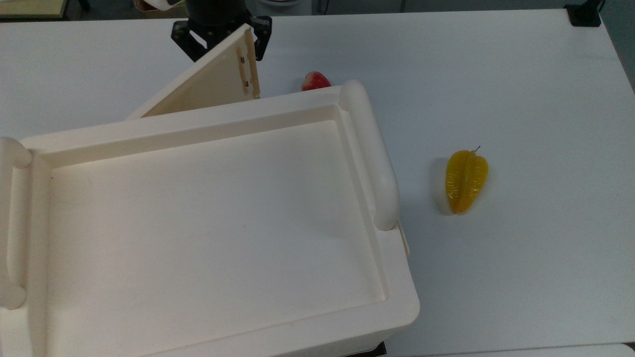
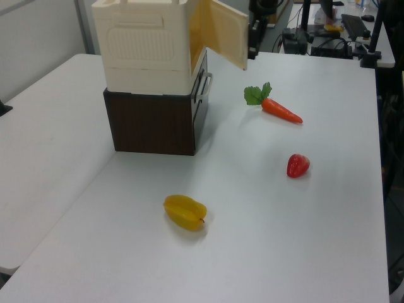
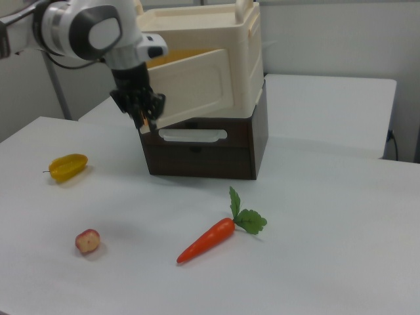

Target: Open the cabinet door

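Tool (image 1: 222,30) fingertips behind the cabinet door (image 1: 208,84); strawberry (image 1: 314,81) half behind the cabinet top (image 1: 347,106).

I see cream cabinet (image 2: 142,47) upper left of frame, stacked on dark brown base (image 2: 151,123). Cabinet door (image 2: 221,35) swung out toward the left view's right, orange-tinted inner face showing. Dark gripper (image 2: 254,39) right at door's free edge, upper centre; I can't tell finger state. White table (image 2: 252,252) carries carrot (image 2: 278,107) right of centre, strawberry (image 2: 298,165) below it, yellow starfruit (image 2: 185,212) lower centre, all well apart.
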`<action>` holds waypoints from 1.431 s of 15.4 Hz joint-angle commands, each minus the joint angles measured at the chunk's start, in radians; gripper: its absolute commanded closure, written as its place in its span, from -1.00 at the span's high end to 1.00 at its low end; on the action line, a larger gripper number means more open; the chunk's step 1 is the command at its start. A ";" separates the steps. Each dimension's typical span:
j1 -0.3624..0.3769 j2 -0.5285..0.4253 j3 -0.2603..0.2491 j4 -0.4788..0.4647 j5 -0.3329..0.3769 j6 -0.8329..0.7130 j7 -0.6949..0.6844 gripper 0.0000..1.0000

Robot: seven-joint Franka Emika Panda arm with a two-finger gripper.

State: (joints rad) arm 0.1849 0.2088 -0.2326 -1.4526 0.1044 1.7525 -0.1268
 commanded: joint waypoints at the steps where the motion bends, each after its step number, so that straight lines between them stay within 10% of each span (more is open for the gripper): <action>1: -0.022 -0.029 -0.005 -0.022 -0.046 -0.118 0.013 0.64; 2: -0.025 -0.041 -0.005 -0.023 -0.061 -0.134 0.013 1.00; 22: -0.117 -0.210 0.003 -0.109 -0.129 -0.249 0.056 1.00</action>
State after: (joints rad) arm 0.0585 0.0260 -0.2332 -1.5256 -0.0169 1.4937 -0.0885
